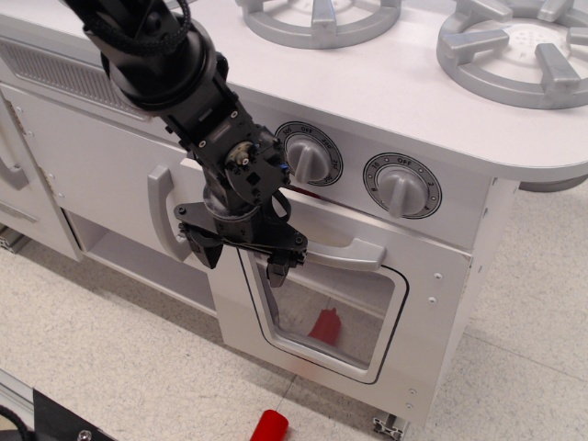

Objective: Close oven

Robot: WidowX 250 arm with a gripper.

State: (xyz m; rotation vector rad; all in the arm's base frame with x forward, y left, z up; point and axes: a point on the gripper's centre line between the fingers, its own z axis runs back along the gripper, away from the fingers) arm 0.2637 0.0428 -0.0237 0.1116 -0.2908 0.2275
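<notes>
Gripper (pixel 241 260) at oven (pixel 322 303) door front, left of handle (pixel 344 254); knobs (pixel 401 186) above.

Above the floor: gripper held open at the oven (pixel 418 303) door.
Door front, centre: pincer (pixel 246 258) crowding the bar handle (pixel 344 254).
Bottom centre: red object (pixel 268 426) lying on floor.

White toy oven (pixel 367 303): door nearly upright, close to shut; rounded clear window; grey horizontal bar handle across door top.
</notes>
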